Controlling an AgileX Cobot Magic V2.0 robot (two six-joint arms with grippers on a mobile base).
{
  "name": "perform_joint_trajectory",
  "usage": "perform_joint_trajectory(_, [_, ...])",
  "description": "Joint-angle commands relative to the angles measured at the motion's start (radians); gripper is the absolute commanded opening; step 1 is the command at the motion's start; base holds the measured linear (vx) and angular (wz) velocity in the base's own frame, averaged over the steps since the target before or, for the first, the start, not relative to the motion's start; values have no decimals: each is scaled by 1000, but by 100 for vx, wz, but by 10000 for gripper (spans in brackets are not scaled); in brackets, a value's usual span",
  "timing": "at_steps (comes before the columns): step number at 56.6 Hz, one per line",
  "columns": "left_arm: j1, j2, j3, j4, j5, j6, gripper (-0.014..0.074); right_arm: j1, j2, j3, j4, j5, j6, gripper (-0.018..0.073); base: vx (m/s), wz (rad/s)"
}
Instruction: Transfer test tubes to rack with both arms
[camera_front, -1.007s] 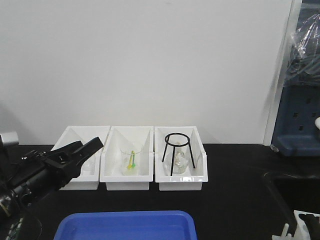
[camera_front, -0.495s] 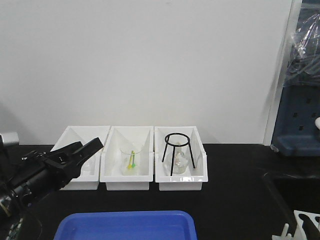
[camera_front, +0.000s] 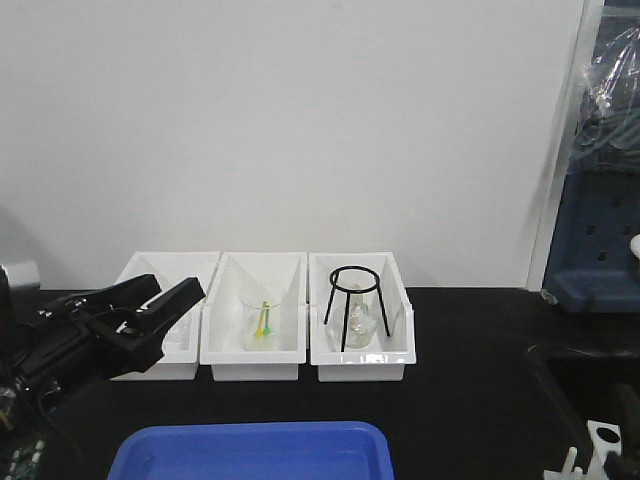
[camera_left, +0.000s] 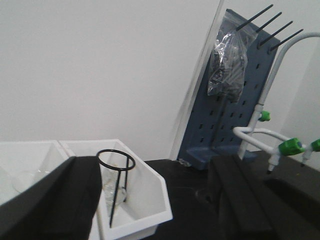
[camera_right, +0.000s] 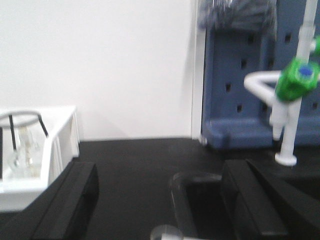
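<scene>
The small white plastic block-shaped rack (camera_front: 606, 440) is only partly seen at the bottom right edge of the front view, on the black matte bench (camera_front: 470, 400), with short pegs at its side; no test tube can be made out anywhere. The left black gripper (camera_front: 165, 295) is raised at the left, in front of the first of 3 glossy white open-front plastic bins (camera_front: 260, 350), its long tapered fingers spread wide with nothing between them. The right black gripper (camera_right: 160, 200) is shown in its own wrist view with its jaws wide apart and empty, above the dark bench near a blue pegboard (camera_right: 240, 90). A thin black wire ring tripod (camera_front: 356, 305) stands in the right bin over clear glassware, and a clear beaker (camera_front: 262, 318) with green and yellow sticks sits in the middle bin. A smooth blue plastic tray (camera_front: 250, 450) lies nearest. A careless sweep of the left arm is judged likely to clip the bins or topple the light tripod; glass would slip or crack under a hard grip.
</scene>
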Motion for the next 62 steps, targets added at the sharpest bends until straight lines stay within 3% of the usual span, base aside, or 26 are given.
perform_joint_trajectory(1, [0,-95,-26,-53,-2,94,570,-4,-161,-128,-38,219,-13,570,0,0])
perform_joint_trajectory(7, [0,-200,-26,-69,118,181,568,-4,-307,-292,-57,606,-13,570,0,0])
perform_joint_trajectory(14, [0,-348,-25,-69,261,202,531,-4,-405,-415,-59,815,-13,570,0,0])
perform_joint_trajectory(21, [0,-490,-25,-69,400,202,428,-4,-461,-422,-58,839,-4,568,0,0])
perform_joint_trajectory(30, [0,-637,-25,-69,627,202,223,-4,-468,-422,-56,879,-1,568,0,0])
perform_joint_trajectory(44, [0,-762,-25,-69,808,201,-6,-4,-468,-422,-56,885,-1,568,0,0])
perform_joint_trajectory(62, [0,-774,-25,-69,826,201,-6,-4,-468,-422,-56,885,-1,568,0,0])
